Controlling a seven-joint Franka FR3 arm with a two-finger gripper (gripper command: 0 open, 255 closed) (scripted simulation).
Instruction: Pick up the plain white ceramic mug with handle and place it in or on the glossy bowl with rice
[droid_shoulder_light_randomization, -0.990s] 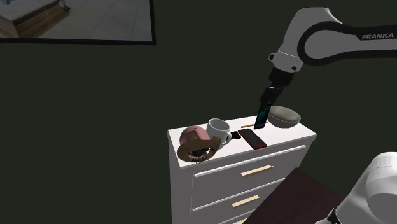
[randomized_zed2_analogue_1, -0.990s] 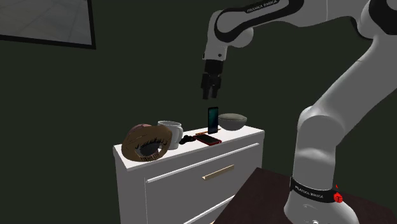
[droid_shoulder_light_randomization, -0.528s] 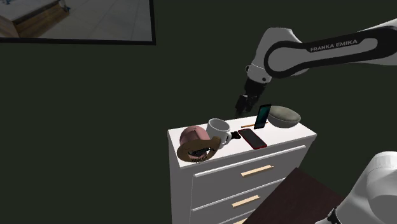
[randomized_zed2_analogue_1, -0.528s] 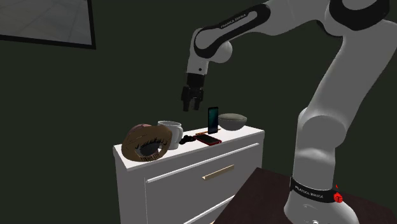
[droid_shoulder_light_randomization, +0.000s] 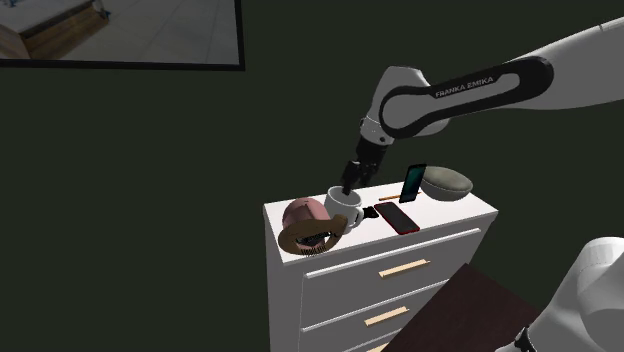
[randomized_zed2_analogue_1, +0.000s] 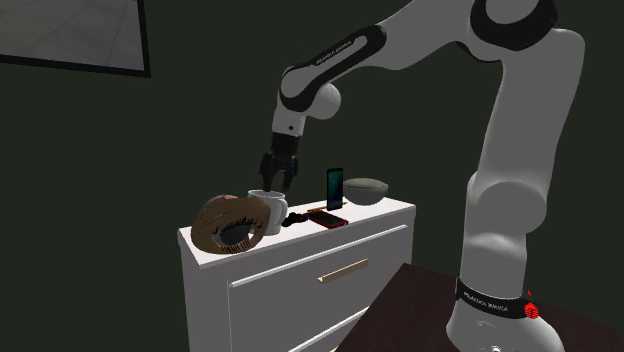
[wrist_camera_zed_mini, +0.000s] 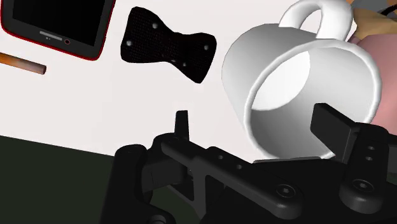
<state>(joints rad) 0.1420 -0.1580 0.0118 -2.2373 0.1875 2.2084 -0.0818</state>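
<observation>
Shoulder view has the white arm reaching in from the right to a white chest of drawers (droid_shoulder_light_randomization: 350, 290), with the black gripper (droid_shoulder_light_randomization: 347, 183) hanging just above the white mug (droid_shoulder_light_randomization: 343, 207). The mug stands upright on the chest's top, left of the middle in this view, its handle turned toward the view's right. Just beside it on the left lies a pink and brown round thing (droid_shoulder_light_randomization: 308, 215). On the far right end of the top sits the grey-green bowl (droid_shoulder_light_randomization: 446, 183), well apart from the mug; what it holds cannot be made out. Between mug and bowl a phone (droid_shoulder_light_randomization: 412, 183) stands upright with a bluish screen, and a second, red-edged phone (droid_shoulder_light_randomization: 397, 217) lies flat nearer the front edge.

From the second exterior view the gripper (randomized_zed2_analogue_1: 274, 180) again points down over the mug (randomized_zed2_analogue_1: 266, 207), and the bowl (randomized_zed2_analogue_1: 366, 190) is at the right end of the chest (randomized_zed2_analogue_1: 270, 290).

Seen from the wrist, the gripper (wrist_camera_zed_mini: 256, 124) has its fingers (wrist_camera_zed_mini: 182, 124) spread wide and grips nothing. The mug (wrist_camera_zed_mini: 273, 51) shows its open mouth, with one finger over its rim and the other over the bare white top. Beyond lie a black bow-shaped piece (wrist_camera_zed_mini: 167, 44), the flat phone (wrist_camera_zed_mini: 57, 22) and a thin orange stick (wrist_camera_zed_mini: 22, 63)
</observation>
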